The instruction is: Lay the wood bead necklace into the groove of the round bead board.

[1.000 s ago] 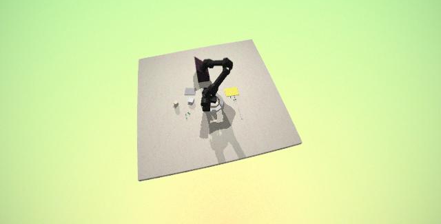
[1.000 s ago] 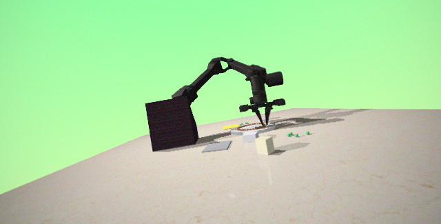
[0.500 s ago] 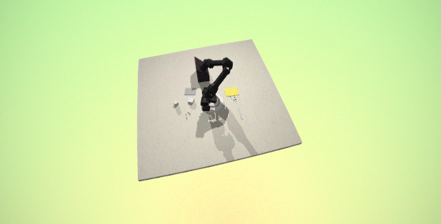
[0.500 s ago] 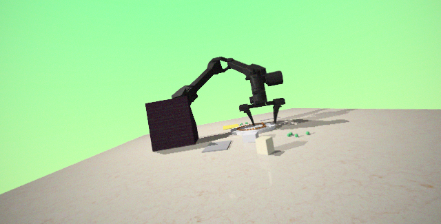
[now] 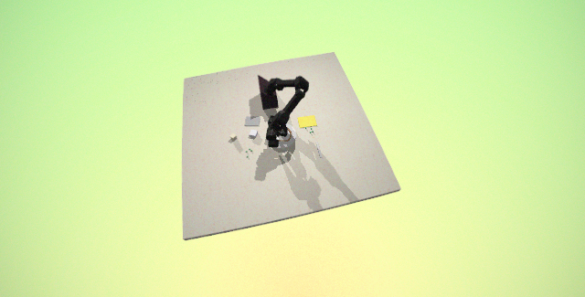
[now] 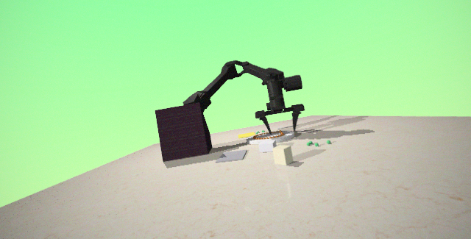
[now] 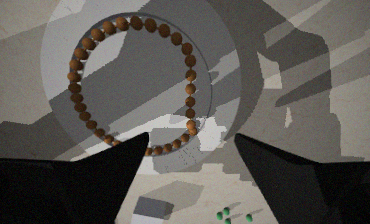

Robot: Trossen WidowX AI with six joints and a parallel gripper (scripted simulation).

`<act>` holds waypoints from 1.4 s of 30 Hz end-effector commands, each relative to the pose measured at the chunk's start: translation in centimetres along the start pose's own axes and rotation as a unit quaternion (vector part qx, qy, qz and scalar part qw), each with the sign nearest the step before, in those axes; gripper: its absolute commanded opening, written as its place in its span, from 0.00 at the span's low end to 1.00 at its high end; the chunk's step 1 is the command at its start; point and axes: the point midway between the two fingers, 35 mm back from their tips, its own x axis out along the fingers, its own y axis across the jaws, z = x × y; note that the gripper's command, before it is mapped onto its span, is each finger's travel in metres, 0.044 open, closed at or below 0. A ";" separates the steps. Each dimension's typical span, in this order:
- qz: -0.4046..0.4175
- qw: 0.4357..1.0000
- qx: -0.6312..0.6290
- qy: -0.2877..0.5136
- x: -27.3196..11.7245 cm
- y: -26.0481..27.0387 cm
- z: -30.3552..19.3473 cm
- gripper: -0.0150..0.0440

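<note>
The wood bead necklace (image 7: 190, 89) (image 6: 256, 137) lies as a loop on the round bead board (image 7: 53, 65) (image 6: 254, 142). In the wrist view its left and upper left beads follow the groove. On the right the beads run in a nearly straight line inside the groove's arc, off the groove, with a small kink at the lower right. My gripper (image 7: 192, 136) (image 6: 282, 132) is open and empty, pointing down low over the board's edge. The kink is between the fingertips in the wrist view; the left finger hides some lower beads. Whether the fingertips touch the board is unclear.
A white block (image 5: 253, 133) (image 6: 267, 146) and a cream block (image 5: 233, 137) (image 6: 282, 154) stand near the board. A grey plate (image 5: 252, 121) (image 6: 233, 156), a yellow plate (image 5: 307, 121) (image 6: 246, 135) and small green balls (image 6: 328, 142) (image 7: 249, 218) lie around. A dark box (image 6: 182, 132) stands by the arm's base.
</note>
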 end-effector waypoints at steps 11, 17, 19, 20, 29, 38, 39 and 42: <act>0.000 0.997 -0.072 -0.001 -2.8 0.2 6.1 0.56; 0.000 0.996 -0.084 -0.001 -3.2 0.4 7.2 0.46; 0.000 0.996 -0.084 -0.001 -2.8 0.4 7.2 0.46; 0.000 0.996 -0.084 -0.001 -2.5 0.4 7.2 0.46; -0.001 0.996 -0.085 0.000 -2.0 0.2 7.0 0.46; 0.000 0.996 -0.085 -0.001 -0.6 0.3 7.1 0.46; 0.000 0.996 -0.085 -0.001 -0.4 0.3 7.1 0.46; 0.000 0.996 -0.085 -0.001 0.1 0.3 7.2 0.46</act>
